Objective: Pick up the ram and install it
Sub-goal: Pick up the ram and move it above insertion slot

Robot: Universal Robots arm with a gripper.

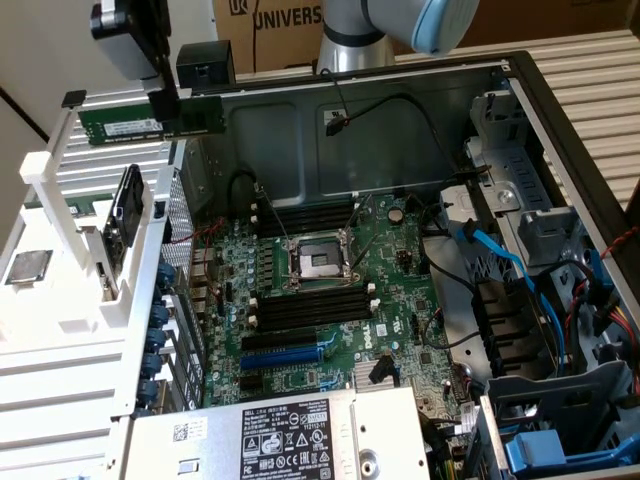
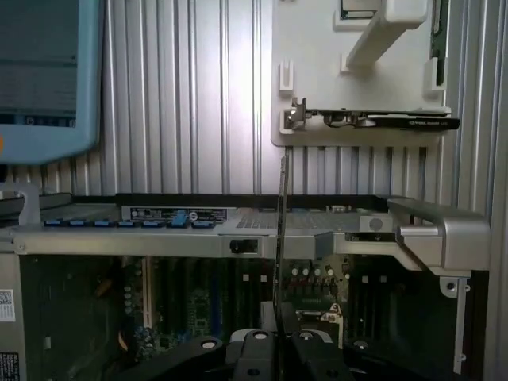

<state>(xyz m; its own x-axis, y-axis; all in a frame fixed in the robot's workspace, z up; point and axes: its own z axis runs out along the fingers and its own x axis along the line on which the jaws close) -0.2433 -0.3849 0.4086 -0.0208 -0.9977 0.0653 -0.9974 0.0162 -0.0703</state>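
Note:
The ram is a thin green stick, held level in the air at the exterior view's upper left, above the white rack and just outside the open computer case. My gripper is shut on it from above, near the stick's right half. In the wrist view the ram shows edge-on as a thin line rising from between the dark fingers of the gripper. The black memory slots lie on the green motherboard below and to the right, beside the processor socket.
The white rack carries a black card standing upright and a square silver chip. The case's metal walls, blue and black cables, the drive cage and the power supply surround the motherboard. The arm's base stands behind the case.

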